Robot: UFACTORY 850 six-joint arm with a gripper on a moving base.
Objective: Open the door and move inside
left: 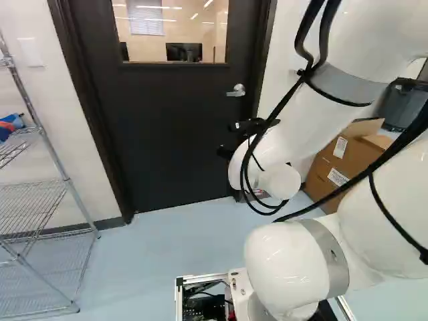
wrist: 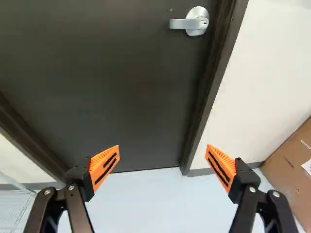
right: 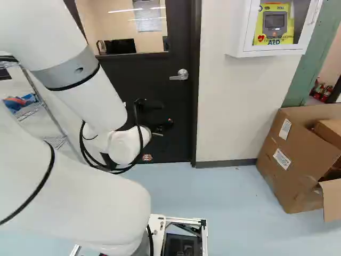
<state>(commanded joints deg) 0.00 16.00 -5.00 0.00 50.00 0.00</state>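
A dark door (left: pixel 174 127) with a window in its upper part stands shut in its frame. Its silver lever handle (left: pixel 237 90) is at the door's right edge, also visible as the handle (right: pixel 180 75) in the right base view. The black gripper (left: pixel 235 139) is in front of the door, lower than the handle; in the right base view the arm partly hides it. In the wrist view the gripper (wrist: pixel 163 162) has its orange-padded fingers wide apart, nothing between them. There the handle (wrist: pixel 193 22) lies beyond the fingers, touched by neither.
A wire shelf (left: pixel 40 200) stands left of the door. Right of it are a white wall, a wall-mounted AED cabinet (right: pixel 272 50) and cardboard boxes (right: pixel 293 154) on the floor. The door frame (wrist: pixel 214 82) borders the handle side.
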